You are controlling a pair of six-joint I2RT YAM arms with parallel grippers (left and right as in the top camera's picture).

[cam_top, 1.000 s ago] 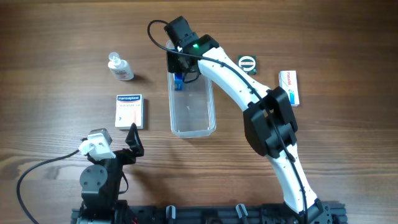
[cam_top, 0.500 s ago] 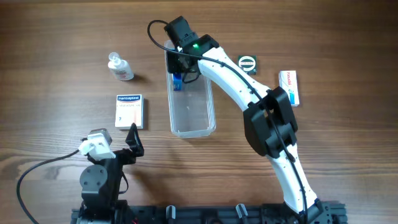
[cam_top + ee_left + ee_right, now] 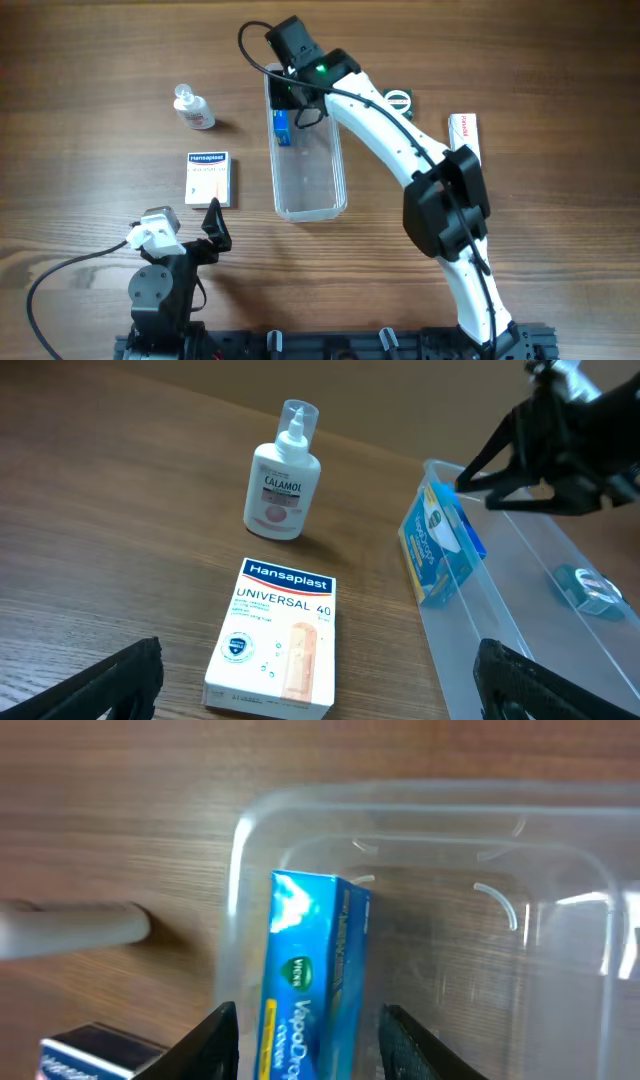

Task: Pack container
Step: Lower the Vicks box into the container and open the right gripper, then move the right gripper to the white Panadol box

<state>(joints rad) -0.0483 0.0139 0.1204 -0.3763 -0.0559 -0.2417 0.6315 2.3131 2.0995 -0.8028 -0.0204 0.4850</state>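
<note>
The container is a long clear tub lying lengthwise at the table's middle; it also shows in the left wrist view and the right wrist view. A blue Vicks box stands on edge inside its far end, against the left wall. My right gripper is open above that box, with a gap on each side of it. My left gripper is open and empty near the front edge, pointed at the Hansaplast box.
A white Hansaplast box lies left of the container. A small Calamol bottle stands far left. A square green box and a white-and-red box lie right of the container, partly under my right arm.
My right gripper has let go of the blue box. The box now stands free in the container. The left arm has not moved.
</note>
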